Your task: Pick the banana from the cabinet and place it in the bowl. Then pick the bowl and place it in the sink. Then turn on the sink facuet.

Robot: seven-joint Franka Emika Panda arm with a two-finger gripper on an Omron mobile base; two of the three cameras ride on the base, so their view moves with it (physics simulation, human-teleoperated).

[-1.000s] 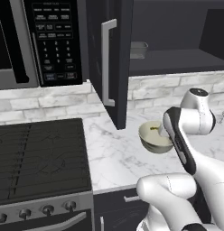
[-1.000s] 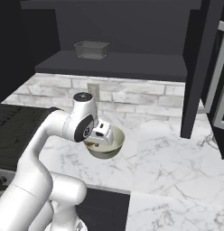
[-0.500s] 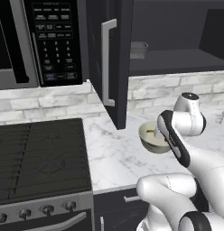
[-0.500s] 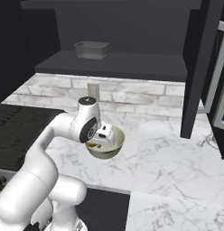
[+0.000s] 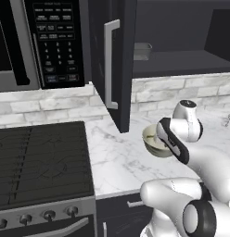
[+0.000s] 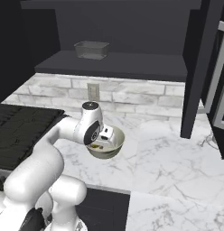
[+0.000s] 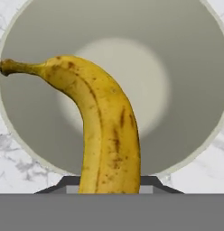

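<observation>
**Banana over the bowl, in the gripper's hold**

Look at the hand view: your banana (image 7: 105,131) is right there, yellow with brown freckles and streaks down its curve, a brownish stem tip pointing off to the upper left of that view. Its lower end runs down between the finger tips (image 7: 152,182), whose dark edges peek out on either side of it, so the gripper (image 7: 109,187) is closed on the fruit. Behind the banana you've got the round bowl (image 7: 186,90), cream-white inside with a lighter patch at the bottom, and nothing else in it that you can see past the banana.

From the right base view, the gripper (image 6: 101,140) sits down at the bowl (image 6: 111,146), with a fleck of yellow just under it inside the rim. The bowl's outside reads greyish-olive and it stands on the marble counter (image 6: 163,158). Whether the banana touches the bowl's inner wall, you can't tell.

Left base view: the bowl (image 5: 151,141) is just right of the open black cabinet door (image 5: 112,60). Up on the cabinet shelf (image 6: 114,63) stands a small clear container (image 6: 91,49); its contents are not visible.
</observation>
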